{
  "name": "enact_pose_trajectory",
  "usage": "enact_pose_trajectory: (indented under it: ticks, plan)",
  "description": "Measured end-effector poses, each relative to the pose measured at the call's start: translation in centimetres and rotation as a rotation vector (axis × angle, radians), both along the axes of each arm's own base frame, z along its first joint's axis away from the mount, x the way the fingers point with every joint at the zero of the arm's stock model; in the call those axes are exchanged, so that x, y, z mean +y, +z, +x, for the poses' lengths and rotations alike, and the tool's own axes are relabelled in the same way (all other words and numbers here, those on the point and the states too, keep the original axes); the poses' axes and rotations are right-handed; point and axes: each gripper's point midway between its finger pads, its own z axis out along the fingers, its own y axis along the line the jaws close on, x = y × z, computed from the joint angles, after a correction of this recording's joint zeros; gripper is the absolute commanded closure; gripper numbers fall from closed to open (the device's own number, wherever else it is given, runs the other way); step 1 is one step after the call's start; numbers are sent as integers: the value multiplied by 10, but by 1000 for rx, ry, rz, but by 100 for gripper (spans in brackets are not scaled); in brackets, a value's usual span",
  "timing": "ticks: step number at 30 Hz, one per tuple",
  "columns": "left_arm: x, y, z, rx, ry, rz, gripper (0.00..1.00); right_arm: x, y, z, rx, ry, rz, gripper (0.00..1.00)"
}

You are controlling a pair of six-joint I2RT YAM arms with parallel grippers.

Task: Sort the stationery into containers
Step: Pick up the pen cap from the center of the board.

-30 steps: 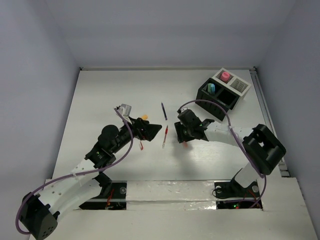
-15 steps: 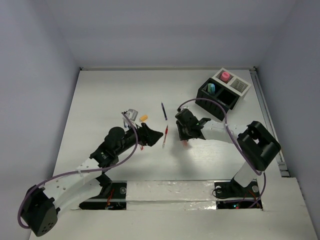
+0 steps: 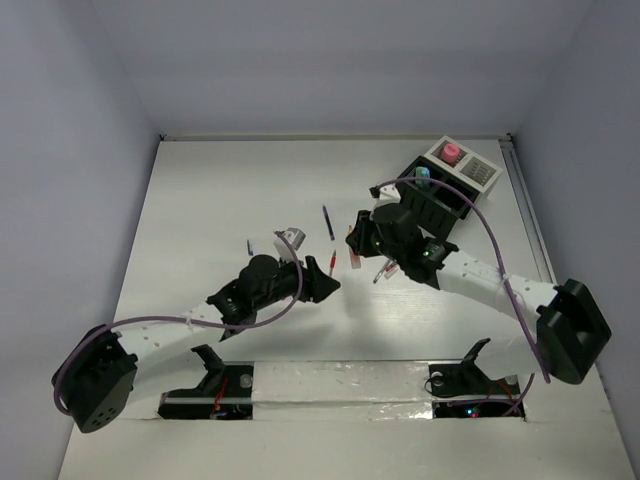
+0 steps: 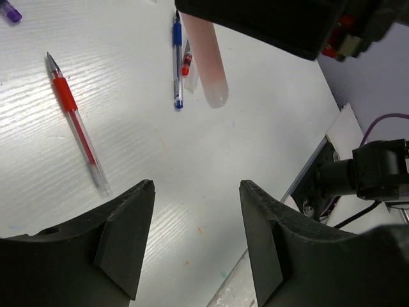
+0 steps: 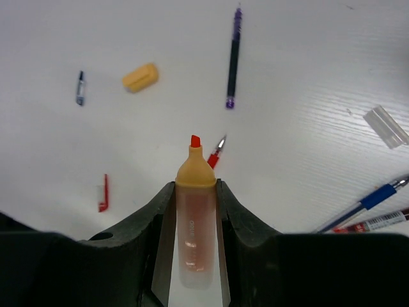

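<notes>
My right gripper (image 5: 195, 185) is shut on a peach marker (image 5: 193, 220) with an orange neck and a bare red tip, and holds it above the table; from above the gripper (image 3: 362, 243) is mid-table and the marker (image 3: 356, 258) hangs at its tip. The marker's body (image 4: 208, 64) also shows in the left wrist view. My left gripper (image 4: 197, 185) is open and empty above the table; from above it (image 3: 325, 285) is just left of the marker. A red pen (image 4: 77, 131) and a dark blue pen (image 3: 327, 222) lie on the table. The black organizer (image 3: 435, 200) with its white section (image 3: 478, 172) holds a teal marker (image 3: 424, 177) and a pink-capped bottle (image 3: 451, 152).
An orange cap (image 5: 140, 77), a dark pen (image 5: 233, 57), a small red clip (image 5: 103, 194), a small blue piece (image 5: 80, 87) and a clear cap (image 5: 386, 126) lie on the table. A blue pen (image 4: 177, 64) and a red-labelled pen (image 4: 186, 61) lie side by side.
My right gripper has risen off the table with the marker and its arm has swung out to the right. My left arm has reached further right, towards the marker.
</notes>
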Motion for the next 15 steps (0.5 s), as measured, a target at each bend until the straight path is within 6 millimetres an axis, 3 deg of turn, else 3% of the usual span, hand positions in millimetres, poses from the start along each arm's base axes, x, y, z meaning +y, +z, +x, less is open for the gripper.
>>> enact_pose_trajectory:
  ticks: [3, 15]
  plan:
    - [-3, 2, 5, -7, 9, -3, 50, 5, 13, -5, -33, 8, 69, 91]
    - [-20, 19, 28, -66, 40, -54, 57, 37, 21, -27, -40, 86, 177, 91]
